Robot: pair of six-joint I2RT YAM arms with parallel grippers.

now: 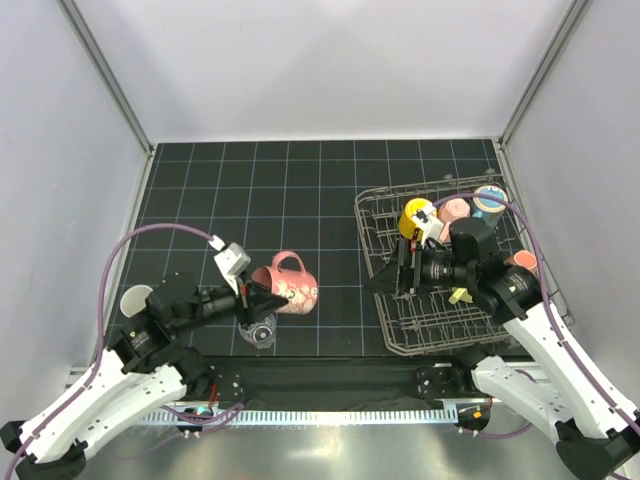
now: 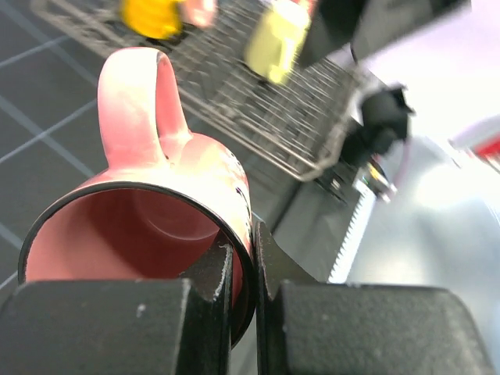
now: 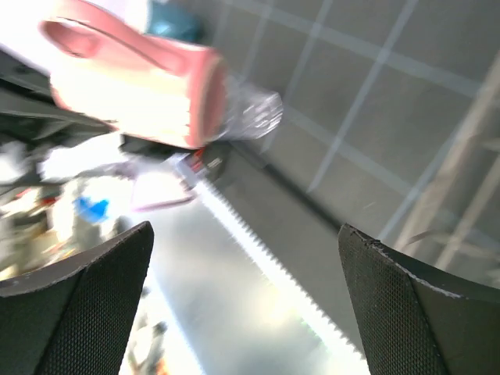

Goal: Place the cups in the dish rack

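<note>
The left end effector [image 2: 244,262] is clamped on the rim of the pink mug [image 2: 148,195], with one finger inside and one outside. The mug is tipped on its side, well apart from the dish rack [image 1: 440,300]. A clear glass [image 1: 258,333] sits just beside it. The right end effector [image 3: 246,258] hangs over the rack with its fingers wide apart. The left arm should probably carry the mug slowly, miss the glass, and set it in a bare spot.
</note>
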